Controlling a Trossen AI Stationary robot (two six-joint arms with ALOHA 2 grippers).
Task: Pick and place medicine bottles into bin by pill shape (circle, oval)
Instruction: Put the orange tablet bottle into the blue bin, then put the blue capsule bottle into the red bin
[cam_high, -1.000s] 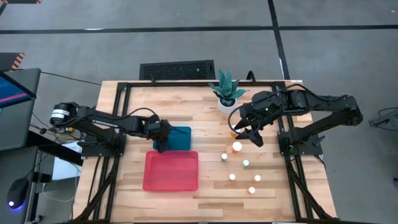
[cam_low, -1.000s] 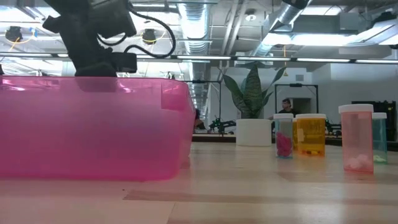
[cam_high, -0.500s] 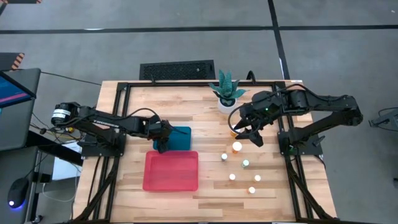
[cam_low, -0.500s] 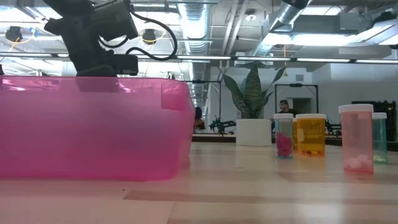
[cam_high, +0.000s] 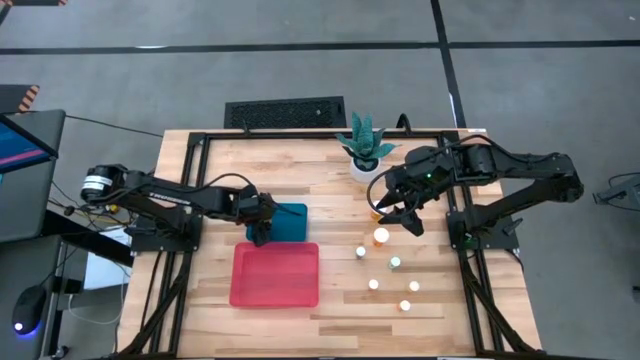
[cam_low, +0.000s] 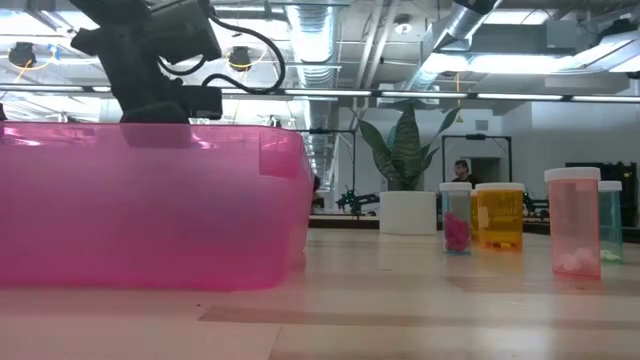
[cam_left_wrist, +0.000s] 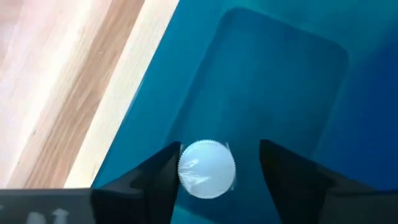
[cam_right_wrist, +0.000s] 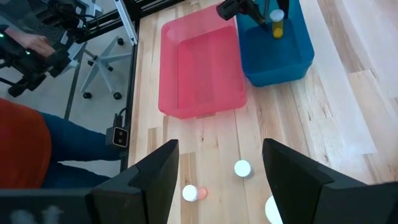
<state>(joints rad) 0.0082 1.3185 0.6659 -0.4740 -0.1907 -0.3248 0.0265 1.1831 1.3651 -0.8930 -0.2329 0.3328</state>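
My left gripper (cam_high: 262, 228) is open over the blue bin (cam_high: 292, 222), fingers pointing down. An amber bottle with a white cap (cam_left_wrist: 206, 169) stands upright on the bin's floor between the fingers; it also shows in the right wrist view (cam_right_wrist: 277, 22). My right gripper (cam_high: 396, 213) is open and empty, above the table's right half, near the plant pot. Several small white-capped bottles (cam_high: 381, 236) (cam_high: 395, 263) (cam_high: 374, 284) stand on the wood on its near side. The pink bin (cam_high: 275, 275) sits on the near side of the blue one. My left gripper has the bottle's white cap (cam_left_wrist: 186, 169) right beside one finger (cam_left_wrist: 158, 180); I cannot tell whether they touch. A clear gap shows between the cap and the other finger (cam_left_wrist: 289, 177). The bottle stands on the bin floor.
A white pot with a green plant (cam_high: 365, 150) stands at the far side, near my right gripper. A black frame (cam_high: 190, 180) runs round the table top. In the low view the pink bin (cam_low: 150, 205) fills the left and bottles (cam_low: 500, 215) stand at the right.
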